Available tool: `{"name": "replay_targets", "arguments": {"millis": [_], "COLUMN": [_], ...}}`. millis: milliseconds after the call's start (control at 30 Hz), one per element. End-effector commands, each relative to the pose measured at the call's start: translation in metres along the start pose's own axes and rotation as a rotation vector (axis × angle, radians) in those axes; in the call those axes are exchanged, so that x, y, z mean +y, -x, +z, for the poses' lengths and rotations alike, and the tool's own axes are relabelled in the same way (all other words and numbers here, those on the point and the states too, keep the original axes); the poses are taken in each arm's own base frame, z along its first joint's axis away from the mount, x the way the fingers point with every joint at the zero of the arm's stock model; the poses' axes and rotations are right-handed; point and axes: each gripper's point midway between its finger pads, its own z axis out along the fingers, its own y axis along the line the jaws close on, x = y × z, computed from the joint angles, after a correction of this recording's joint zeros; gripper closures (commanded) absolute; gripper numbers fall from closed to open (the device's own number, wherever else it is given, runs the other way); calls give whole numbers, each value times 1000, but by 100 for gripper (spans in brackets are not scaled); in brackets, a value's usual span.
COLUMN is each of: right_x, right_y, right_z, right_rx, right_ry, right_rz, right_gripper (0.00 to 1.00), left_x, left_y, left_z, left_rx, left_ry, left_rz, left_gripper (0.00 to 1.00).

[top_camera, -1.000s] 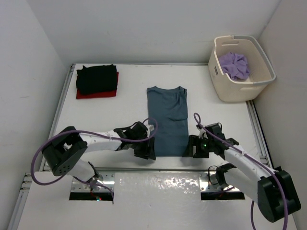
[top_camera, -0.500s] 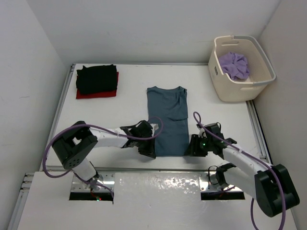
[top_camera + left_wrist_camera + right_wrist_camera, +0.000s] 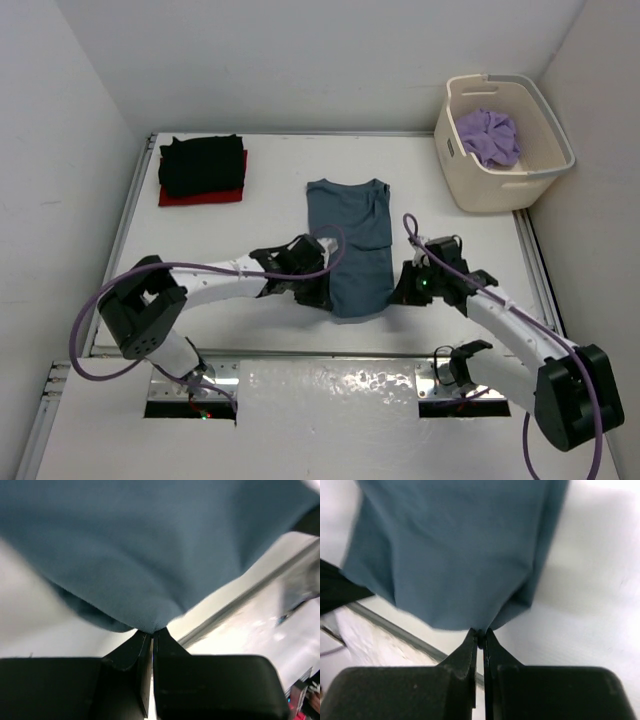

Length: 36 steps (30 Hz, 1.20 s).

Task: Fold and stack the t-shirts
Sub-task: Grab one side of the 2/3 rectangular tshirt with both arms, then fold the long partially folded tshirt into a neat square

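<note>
A teal-blue t-shirt (image 3: 350,240) lies as a long folded strip in the middle of the table, its near hem lifted. My left gripper (image 3: 326,295) is shut on the hem's left corner (image 3: 150,625). My right gripper (image 3: 396,290) is shut on the hem's right corner (image 3: 481,630). The cloth (image 3: 150,545) hangs slack from both pairs of fingertips. A black t-shirt (image 3: 201,163) lies folded on a red t-shirt (image 3: 203,197) at the back left. A lavender t-shirt (image 3: 488,136) sits crumpled in the basket.
The cream laundry basket (image 3: 500,185) stands at the back right corner. A metal rail (image 3: 330,352) runs along the table's near edge, just in front of the lifted hem. White walls close in the table on the left, back and right.
Both grippers have shut on the near hem corners of the teal-blue t-shirt and lifted them off the table, moving away from the near edge; the hem now sags between them.
</note>
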Motion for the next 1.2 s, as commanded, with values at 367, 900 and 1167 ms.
{"name": "replay_targets", "arguments": {"millis": [367, 900, 1167], "right_x": [33, 35, 30], "right_y": [189, 327, 368], "right_z": [-57, -38, -2], "right_rx": [-442, -534, -511], "right_ry": [-162, -149, -150], "right_rz": [-55, -70, -82], "right_gripper": [100, 100, 100], "left_x": [-15, 35, 61], "left_y": [173, 322, 351], "left_z": [-66, -98, -78], "left_rx": [-361, -561, -553], "left_ry": [-50, 23, 21], "left_rz": [-5, -41, -64], "left_gripper": [100, 100, 100]}}
